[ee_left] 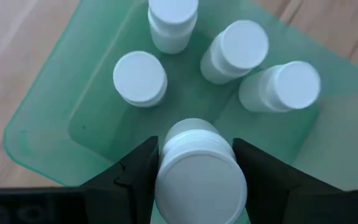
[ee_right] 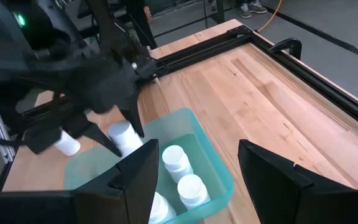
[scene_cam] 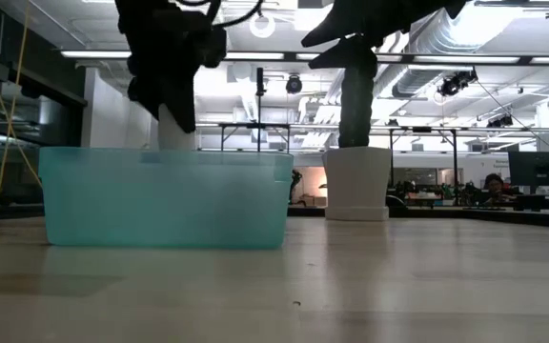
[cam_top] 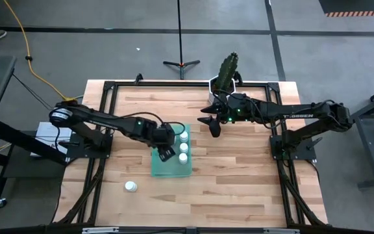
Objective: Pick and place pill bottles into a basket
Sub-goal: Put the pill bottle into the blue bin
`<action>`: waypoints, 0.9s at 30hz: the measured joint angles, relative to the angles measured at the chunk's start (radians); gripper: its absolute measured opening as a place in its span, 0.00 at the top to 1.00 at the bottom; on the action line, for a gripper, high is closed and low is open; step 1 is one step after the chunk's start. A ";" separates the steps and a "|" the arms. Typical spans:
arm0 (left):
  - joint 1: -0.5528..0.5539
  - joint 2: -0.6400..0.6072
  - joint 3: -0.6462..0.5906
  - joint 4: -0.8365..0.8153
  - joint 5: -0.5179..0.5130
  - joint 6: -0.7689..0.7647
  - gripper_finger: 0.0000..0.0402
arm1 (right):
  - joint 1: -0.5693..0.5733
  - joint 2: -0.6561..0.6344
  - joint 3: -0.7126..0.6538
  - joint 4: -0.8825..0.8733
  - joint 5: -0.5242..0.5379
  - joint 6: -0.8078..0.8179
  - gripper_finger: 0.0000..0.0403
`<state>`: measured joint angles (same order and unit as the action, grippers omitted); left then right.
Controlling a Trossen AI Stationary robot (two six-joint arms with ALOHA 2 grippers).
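Observation:
The green basket (cam_top: pixel 171 156) stands mid-table, and several white pill bottles (ee_left: pixel 140 78) stand upright on its floor. My left gripper (ee_left: pixel 194 148) hangs over the basket's left part, shut on another pill bottle (ee_left: pixel 197 183). One more pill bottle (cam_top: pixel 130 186) stands on the table, near and left of the basket. My right gripper (cam_top: pixel 213 126) waits in the air to the right of the basket, open, with nothing between its fingers (ee_right: pixel 143 168). My left gripper pinches the pill bottle between its two fingers, which lie on opposite sides of the bottle's body (ee_left: pixel 165 155) just under the cap. The fingers come from above, slanting down. The bottle hangs clear over the basket, cap toward the wrist, a little tilted.
A white pot with a green cactus (cam_top: pixel 226 79) stands at the table's far edge, behind my right gripper. Black frame rails (cam_top: pixel 109 110) run along the table's left, right and far sides. Bare wood lies near the front edge.

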<state>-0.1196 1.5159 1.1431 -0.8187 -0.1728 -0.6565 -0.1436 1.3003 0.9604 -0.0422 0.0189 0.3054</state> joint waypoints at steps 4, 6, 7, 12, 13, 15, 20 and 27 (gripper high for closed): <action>-0.001 0.048 0.000 -0.003 -0.002 0.005 0.42 | 0.000 0.000 0.000 0.000 0.000 0.000 0.48; -0.001 0.073 0.000 -0.003 -0.002 0.005 0.43 | 0.000 0.000 0.000 0.000 0.000 0.000 0.48; 0.000 0.081 0.000 -0.003 -0.003 0.006 0.43 | 0.000 0.000 0.000 0.000 0.000 0.000 0.48; -0.001 0.117 0.000 0.005 0.001 0.029 0.46 | 0.000 0.000 0.000 -0.001 0.000 0.000 0.48; -0.001 0.121 0.000 0.005 -0.001 0.032 0.45 | 0.000 0.000 0.000 -0.002 0.000 0.000 0.48; -0.001 0.131 0.000 0.006 -0.004 0.047 0.43 | 0.000 0.000 0.000 -0.003 0.000 0.000 0.48; -0.001 0.168 0.000 0.011 0.008 0.050 0.40 | 0.000 0.000 0.000 -0.003 0.000 0.000 0.48; 0.000 0.183 0.000 0.016 0.025 0.050 0.39 | 0.000 0.000 0.000 -0.004 0.000 0.000 0.48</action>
<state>-0.1192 1.6993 1.1427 -0.8027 -0.1474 -0.6064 -0.1432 1.3003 0.9604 -0.0458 0.0185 0.3054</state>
